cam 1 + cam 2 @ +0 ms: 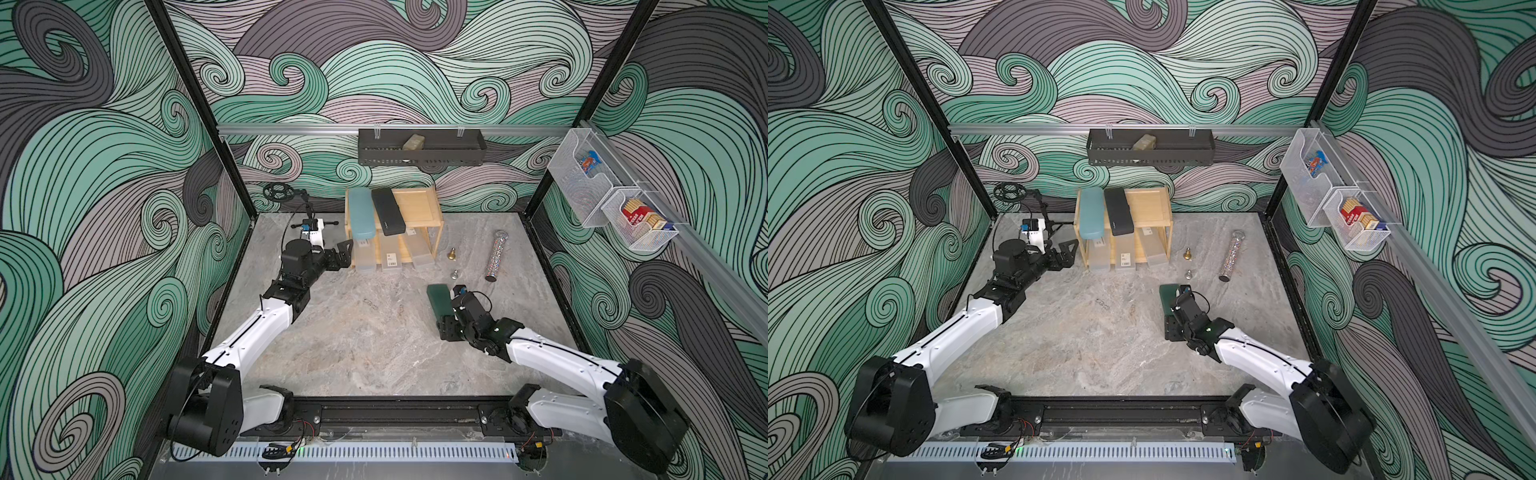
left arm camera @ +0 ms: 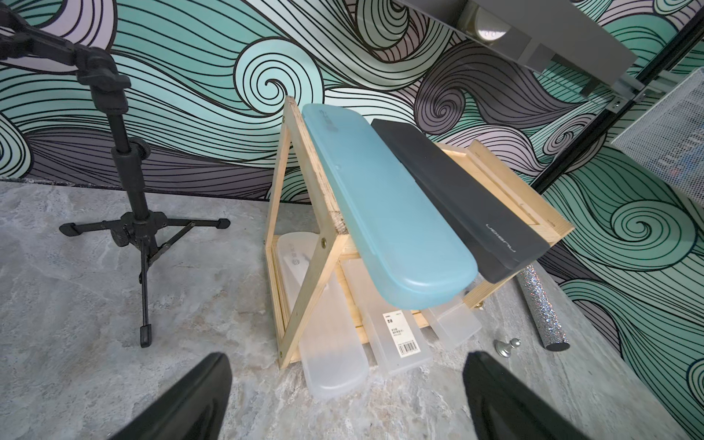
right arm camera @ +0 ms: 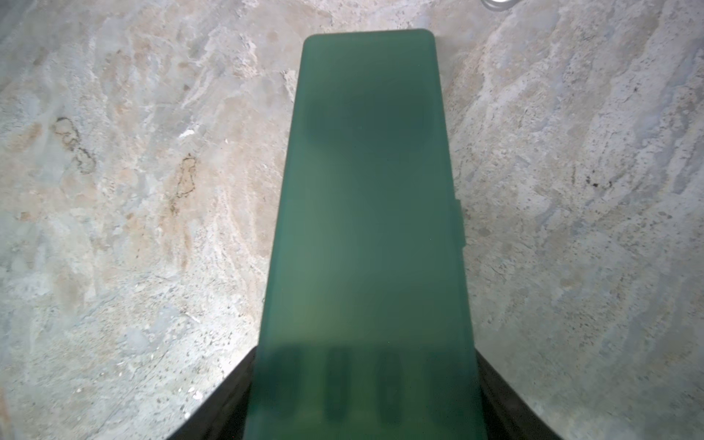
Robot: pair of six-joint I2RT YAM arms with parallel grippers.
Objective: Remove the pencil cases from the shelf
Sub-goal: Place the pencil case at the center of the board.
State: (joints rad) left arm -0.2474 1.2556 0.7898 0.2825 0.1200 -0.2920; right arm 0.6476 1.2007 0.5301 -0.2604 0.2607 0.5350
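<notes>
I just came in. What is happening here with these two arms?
The right gripper is shut on the dark green pencil case over the table, away from the shelf. The left gripper is open and empty, facing the shelf. The teal case and black case lie on its top tier; three frosted cases sit below.

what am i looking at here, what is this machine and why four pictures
Two white-and-black robot arms stand at a grey marbled table. Two pictures look down from overhead; the other two come from cameras on the arms' wrists. A light wooden two-tier shelf carries a light teal-blue oblong case and a black oblong case on top, with three frosted translucent cases below. A glittery tube lies beside it. The left tool is open near the shelf; the right tool is shut on a dark green oblong case.
</notes>
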